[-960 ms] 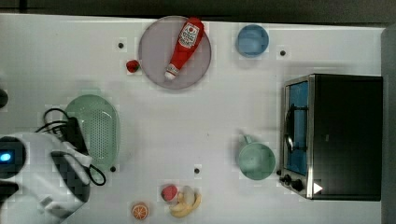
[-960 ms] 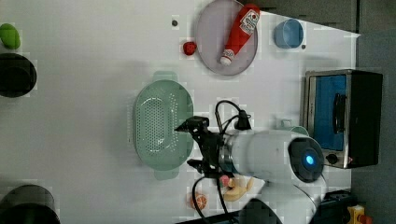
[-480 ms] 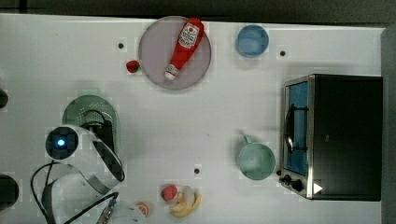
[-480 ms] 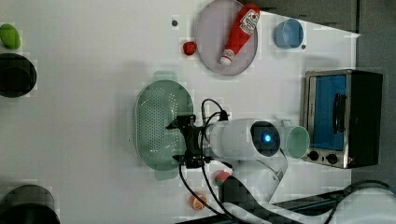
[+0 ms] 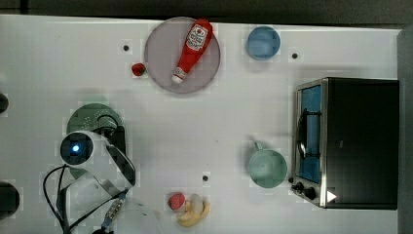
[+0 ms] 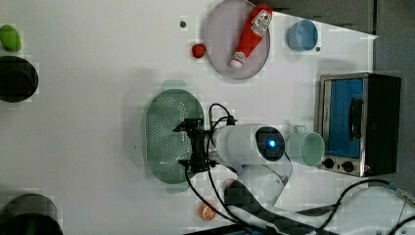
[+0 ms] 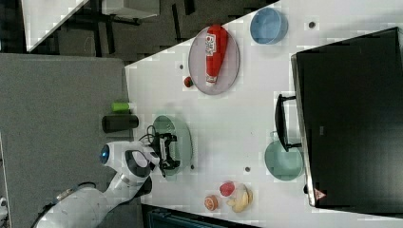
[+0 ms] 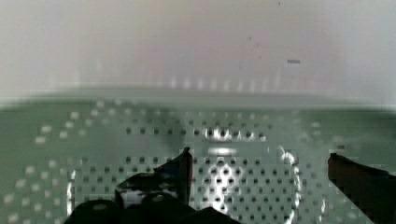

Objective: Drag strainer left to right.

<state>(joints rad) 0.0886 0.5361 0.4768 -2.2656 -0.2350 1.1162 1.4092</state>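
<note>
Top view first: I see the strainer [image 5: 92, 114] on the white table [image 5: 234, 126], well apart from the toaster oven [image 5: 348, 141] and toward the top view's left of it. My arm [image 5: 95, 158] covers the lower part of the strainer. The mug [image 5: 266, 167] stands just beside the oven. The plate [image 5: 184, 54] with the ketchup bottle [image 5: 192, 43] lies between strainer and oven, farther up.

Left view: the gripper [image 6: 188, 145] hangs over the strainer's [image 6: 166, 134] bowl, at the rim that faces the oven [image 6: 359, 122]. Its two fingers stand wide apart and I see nothing between them. The mug [image 6: 306, 148] is again next to the oven.

Right view: the strainer [image 7: 183, 137] lies well apart from the oven [image 7: 351, 118], with the gripper [image 7: 168, 151] above it.

Wrist view: the holed bottom of the strainer [image 8: 224, 177] is close below. One dark finger [image 8: 180, 170] and the other [image 8: 359, 182] are spread wide over it, released, not holding anything.
</note>
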